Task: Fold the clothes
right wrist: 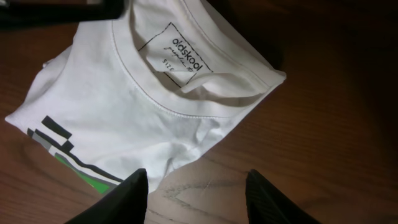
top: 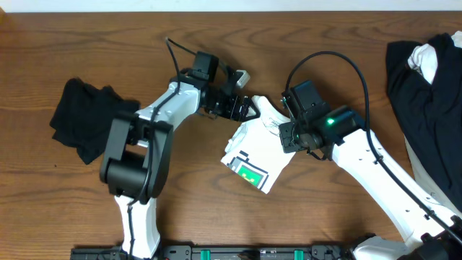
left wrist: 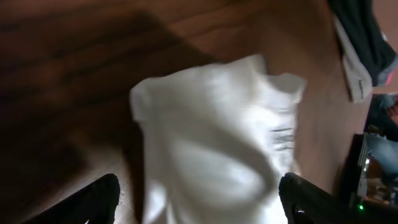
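Overhead, a folded white cotton T-shirt with a green-and-black rectangular print (top: 253, 148) lay on the brown wooden tabletop (top: 72, 43), just beside both sets of fingers. The left fingers (left wrist: 99, 202) were released and spread wide, with the shirt's blurred white cloth ahead of and between them. The right fingers (right wrist: 127, 199) were released too, parted just short of the shirt's collar edge, its printed label beyond them. A crumpled black garment (top: 83, 119) lay well apart from the left fingers. A black-and-white heap of clothes (top: 426, 87) lay well apart from the right fingers.
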